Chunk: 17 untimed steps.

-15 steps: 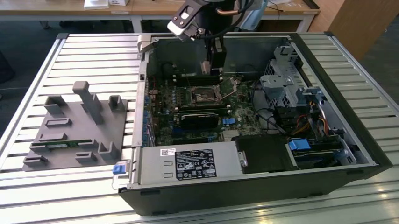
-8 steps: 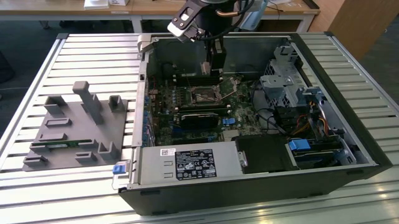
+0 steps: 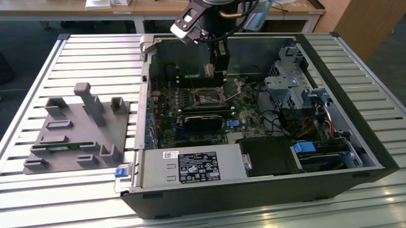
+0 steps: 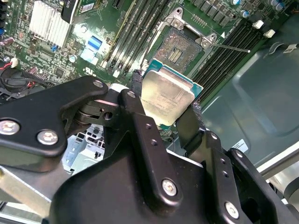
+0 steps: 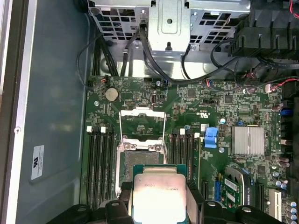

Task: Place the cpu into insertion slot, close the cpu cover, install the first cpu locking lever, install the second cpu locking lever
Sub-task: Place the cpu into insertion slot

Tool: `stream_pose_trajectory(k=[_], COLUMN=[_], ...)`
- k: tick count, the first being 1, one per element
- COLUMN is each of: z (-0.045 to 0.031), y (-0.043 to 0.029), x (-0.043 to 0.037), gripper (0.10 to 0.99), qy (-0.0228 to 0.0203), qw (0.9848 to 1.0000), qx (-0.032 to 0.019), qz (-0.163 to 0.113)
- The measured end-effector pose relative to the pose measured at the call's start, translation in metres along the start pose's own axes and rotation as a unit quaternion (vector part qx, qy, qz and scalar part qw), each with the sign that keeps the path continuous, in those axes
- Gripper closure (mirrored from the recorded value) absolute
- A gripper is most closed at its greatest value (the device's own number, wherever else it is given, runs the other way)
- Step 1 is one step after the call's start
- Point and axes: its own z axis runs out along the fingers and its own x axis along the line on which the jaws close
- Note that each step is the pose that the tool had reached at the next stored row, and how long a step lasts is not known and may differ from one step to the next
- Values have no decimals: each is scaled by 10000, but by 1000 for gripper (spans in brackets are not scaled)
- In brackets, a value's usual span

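My gripper is shut on the cpu, a small square chip with a dull grey top, held by two opposite edges between the black fingers. In the exterior view the gripper hangs inside the open computer case, above the insertion slot. Both wrist views show the cpu still above the board and a little to one side of the insertion slot, whose dark contact field is bare. The cpu cover stands swung open beyond the slot. A thin lever rod sticks out beside it.
Memory slots flank the socket. A black oblong card, a power supply, a drive cage and loose cables crowd the case. A grey fixture tray lies at the exterior view's left on the slatted table.
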Motion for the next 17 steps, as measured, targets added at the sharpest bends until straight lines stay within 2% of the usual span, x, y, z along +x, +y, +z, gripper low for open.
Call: stream_pose_trajectory(k=[17], z=[36], y=[-3], x=[-1], gripper=[545], qy=[0], qw=[10000], qx=[0], qz=[0])
